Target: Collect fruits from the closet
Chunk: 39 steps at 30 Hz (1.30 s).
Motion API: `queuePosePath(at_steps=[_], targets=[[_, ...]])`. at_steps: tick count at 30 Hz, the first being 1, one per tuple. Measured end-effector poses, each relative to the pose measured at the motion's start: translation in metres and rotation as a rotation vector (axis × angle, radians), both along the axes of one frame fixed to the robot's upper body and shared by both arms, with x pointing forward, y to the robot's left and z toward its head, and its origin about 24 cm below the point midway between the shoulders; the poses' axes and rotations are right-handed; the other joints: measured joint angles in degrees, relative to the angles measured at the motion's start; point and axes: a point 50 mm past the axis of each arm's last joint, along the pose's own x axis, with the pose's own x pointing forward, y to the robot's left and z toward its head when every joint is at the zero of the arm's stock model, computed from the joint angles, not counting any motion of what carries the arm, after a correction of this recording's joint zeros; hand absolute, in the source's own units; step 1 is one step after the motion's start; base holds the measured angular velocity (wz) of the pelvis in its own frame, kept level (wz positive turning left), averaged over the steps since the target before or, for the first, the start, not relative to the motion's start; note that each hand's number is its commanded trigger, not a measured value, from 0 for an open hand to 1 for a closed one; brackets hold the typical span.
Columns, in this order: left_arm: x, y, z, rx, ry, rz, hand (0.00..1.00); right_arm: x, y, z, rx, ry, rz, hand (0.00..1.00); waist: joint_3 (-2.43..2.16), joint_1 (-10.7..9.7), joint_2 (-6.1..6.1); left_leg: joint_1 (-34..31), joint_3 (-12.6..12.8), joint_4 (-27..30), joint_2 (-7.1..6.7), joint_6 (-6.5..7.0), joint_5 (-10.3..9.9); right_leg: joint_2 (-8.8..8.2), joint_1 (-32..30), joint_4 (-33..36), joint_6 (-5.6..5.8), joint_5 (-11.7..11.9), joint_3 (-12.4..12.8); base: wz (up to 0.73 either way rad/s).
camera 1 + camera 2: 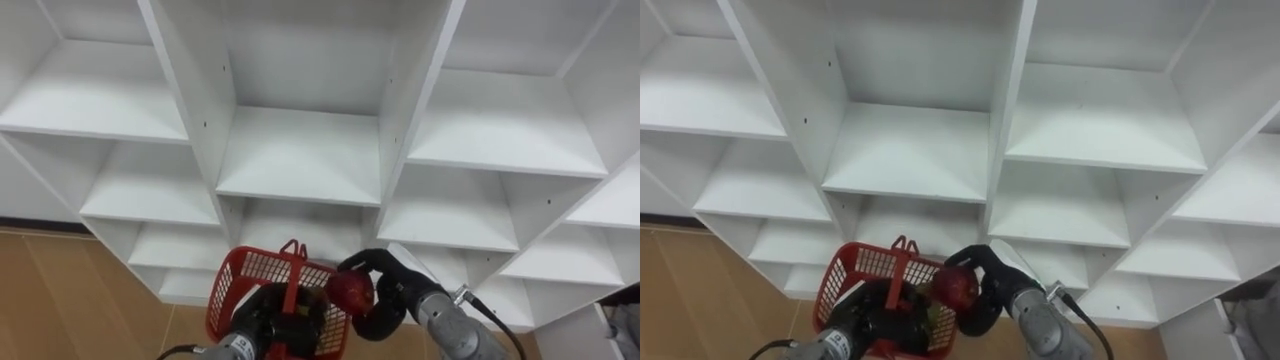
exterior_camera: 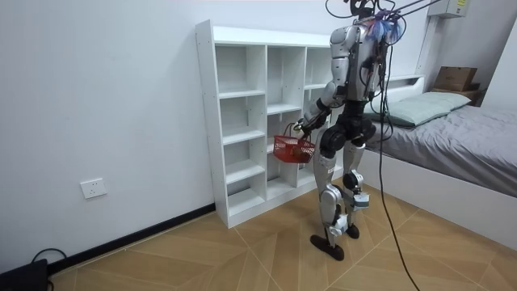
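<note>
A red wire basket [image 1: 250, 280] [image 1: 855, 275] [image 2: 292, 149] hangs in front of the white closet [image 1: 300, 150] [image 2: 242, 121]. My left hand [image 1: 270, 315] [image 1: 875, 320] is curled round its handles from below. My right hand [image 1: 385, 290] [image 1: 985, 285] holds a red apple [image 1: 350, 291] [image 1: 957, 288] over the basket's right rim, fingers wrapped round it. Something dark lies inside the basket beside the left hand; what it is I cannot tell. In the room view I stand upright, facing the closet.
The closet's shelves [image 1: 300, 165] in view are bare. Wooden floor [image 1: 70, 300] shows at the lower left. A bed [image 2: 460, 137] stands behind me at the room view's right, with a cardboard box [image 2: 456, 78] at its head.
</note>
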Motion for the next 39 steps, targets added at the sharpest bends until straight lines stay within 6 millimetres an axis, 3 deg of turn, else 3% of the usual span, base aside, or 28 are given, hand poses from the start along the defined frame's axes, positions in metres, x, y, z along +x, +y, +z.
queuePosePath(at_steps=[21, 39], targets=[[-0.005, -0.004, 0.003, -0.034, -0.012, -0.037, 1.00, 0.000, 0.004, -0.002, -0.013, 0.006, 0.024, 1.00, -0.13, 0.1, 0.28, -0.3, -1.3, 0.5, -0.04, 0.00, 0.0, -0.10, 0.9, 0.0, 0.03, -0.3, -0.9, 0.03], [-0.018, -0.009, -0.004, -0.005, 0.053, -0.092, 1.00, 0.004, 0.028, 0.005, 0.015, 0.004, 0.075, 1.00, -0.11, -0.1, 0.40, 0.0, -2.6, 0.8, -0.20, 0.00, 0.0, -0.24, 1.9, 0.1, 0.08, -0.5, -1.8, 0.03]])
